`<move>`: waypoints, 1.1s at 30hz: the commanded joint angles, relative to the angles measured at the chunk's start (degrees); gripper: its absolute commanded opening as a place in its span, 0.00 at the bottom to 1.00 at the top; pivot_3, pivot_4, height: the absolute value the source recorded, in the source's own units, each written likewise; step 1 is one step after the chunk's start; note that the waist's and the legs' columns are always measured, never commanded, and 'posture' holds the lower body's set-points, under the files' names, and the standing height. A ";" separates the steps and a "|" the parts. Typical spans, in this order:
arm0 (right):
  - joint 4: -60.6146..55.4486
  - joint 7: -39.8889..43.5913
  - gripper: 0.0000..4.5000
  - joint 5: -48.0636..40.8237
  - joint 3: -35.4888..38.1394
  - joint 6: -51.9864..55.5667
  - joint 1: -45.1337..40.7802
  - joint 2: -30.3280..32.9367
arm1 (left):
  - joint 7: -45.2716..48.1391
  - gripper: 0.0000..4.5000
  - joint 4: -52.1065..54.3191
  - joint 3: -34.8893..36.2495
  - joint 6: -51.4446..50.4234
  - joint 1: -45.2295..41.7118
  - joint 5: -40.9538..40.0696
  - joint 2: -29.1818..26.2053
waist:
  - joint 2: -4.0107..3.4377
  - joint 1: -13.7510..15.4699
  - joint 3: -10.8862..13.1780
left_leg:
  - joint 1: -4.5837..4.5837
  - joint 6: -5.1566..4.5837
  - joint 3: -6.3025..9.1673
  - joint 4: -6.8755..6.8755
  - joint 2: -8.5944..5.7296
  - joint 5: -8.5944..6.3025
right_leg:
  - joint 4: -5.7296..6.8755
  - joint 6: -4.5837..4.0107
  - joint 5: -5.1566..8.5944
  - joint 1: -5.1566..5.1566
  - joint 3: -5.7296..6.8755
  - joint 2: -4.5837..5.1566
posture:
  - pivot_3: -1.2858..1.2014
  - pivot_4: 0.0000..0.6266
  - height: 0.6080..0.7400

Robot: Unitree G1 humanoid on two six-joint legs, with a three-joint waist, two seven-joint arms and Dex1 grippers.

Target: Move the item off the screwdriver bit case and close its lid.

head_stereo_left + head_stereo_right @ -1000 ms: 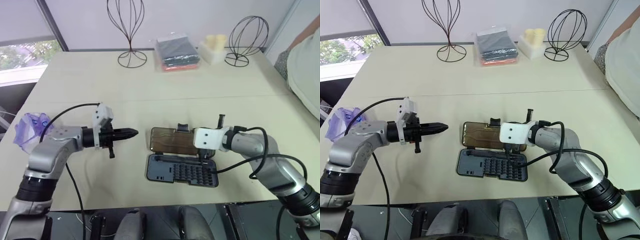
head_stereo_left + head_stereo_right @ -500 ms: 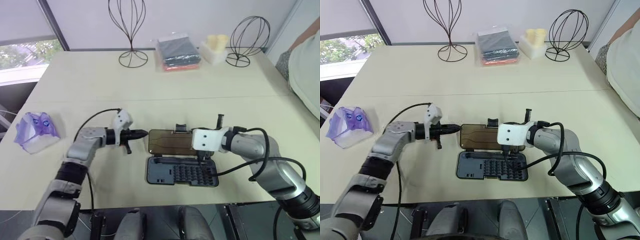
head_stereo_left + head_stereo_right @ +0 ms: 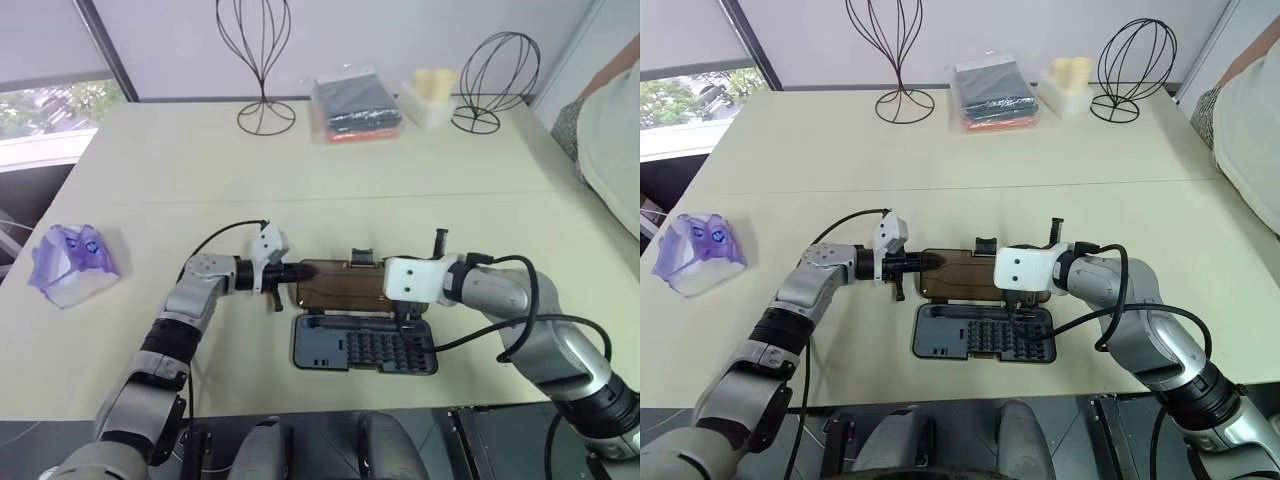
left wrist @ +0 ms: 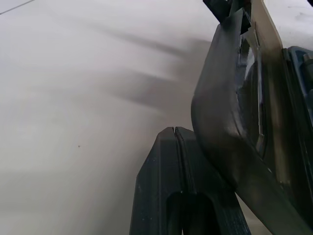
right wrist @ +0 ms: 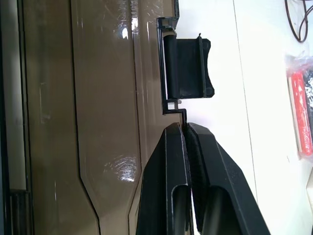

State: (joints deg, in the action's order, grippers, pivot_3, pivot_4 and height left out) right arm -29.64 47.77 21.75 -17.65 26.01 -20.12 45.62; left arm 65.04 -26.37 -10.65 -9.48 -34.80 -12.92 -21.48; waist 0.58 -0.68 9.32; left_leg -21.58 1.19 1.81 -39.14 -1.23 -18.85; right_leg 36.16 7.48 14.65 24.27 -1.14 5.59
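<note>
The screwdriver bit case lies open near the table's front edge, with its grid of bits showing. Its smoky-brown lid is folded back behind it, and the black latch tab sits on the lid's far edge. My left gripper is shut, and its tip rests against the lid's left end. My right gripper is shut too, with its tip at the lid's far edge just beside the latch tab. A purple translucent item sits on the table far to the left, apart from the case.
Two wire head-shaped stands rise at the back of the table. Between them lie a clear-wrapped stack of dark cloth and a white box of pale cups. A person stands at the right edge.
My left arm has swung right and down across the table, bringing its shut gripper up to the lid's left end. The right arm and the case have stayed put.
</note>
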 commanded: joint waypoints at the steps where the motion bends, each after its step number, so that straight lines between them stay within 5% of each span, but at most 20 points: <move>1: -2.57 0.12 0.21 0.21 1.63 0.30 -0.79 -0.49 | 0.03 0.00 1.86 0.22 0.58 -0.96 0.02 0.87 | 0.00 0.06 0.00 | 0.00 0.00 0.00 -0.01 0.00 0.00 | 0.00 0.00 0.00 0.00 0.00 0.00 | 0.52 0.24 1.00; 8: -3.52 1.14 0.99 -0.59 3.77 2.74 -1.19 0.22 | 0.29 0.00 1.15 0.46 0.82 -1.54 -0.06 1.67 | 0.00 0.05 0.00 | -0.01 0.01 0.00 -0.01 0.00 0.01 | 0.00 0.00 0.00 0.00 0.00 0.00 | 0.52 0.24 1.00; 19: -9.91 8.80 0.99 -16.66 23.66 26.53 -3.68 3.72 | 6.74 0.00 8.59 -0.02 -4.39 -1.18 -3.63 0.51 | 0.00 0.11 0.00 | -0.02 -0.23 0.07 -0.01 0.00 -0.13 | 0.01 0.00 0.00 0.00 0.00 0.01 | 0.52 0.24 1.00; 24: -9.10 9.09 0.99 -21.23 30.61 30.24 -2.59 7.80 | 15.50 0.00 16.12 -2.54 -10.29 0.92 -6.26 -4.70 | -0.02 -0.09 0.00 | 0.02 -0.24 0.06 0.02 0.01 -0.13 | 0.01 0.00 0.00 0.00 -0.02 0.01 | 0.52 0.24 1.00; 33: -11.97 6.65 0.99 -32.10 35.05 38.46 -3.70 6.97 | 23.34 0.00 21.29 -7.98 -8.66 5.69 -4.20 -11.20 | -0.03 0.00 -0.01 | 0.03 -0.27 0.05 0.02 0.03 -0.15 | 0.01 0.00 0.00 -0.01 -0.05 0.01 | 0.52 0.24 1.00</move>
State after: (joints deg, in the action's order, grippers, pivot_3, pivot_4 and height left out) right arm -39.42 55.70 -8.50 16.31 63.48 -22.61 52.83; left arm 87.63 -6.56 -17.51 -19.84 -29.57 -17.61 -32.54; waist 0.56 -0.68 9.31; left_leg -21.54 0.93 1.86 -39.13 -1.19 -19.00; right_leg 36.18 7.48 14.65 24.26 -1.20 5.60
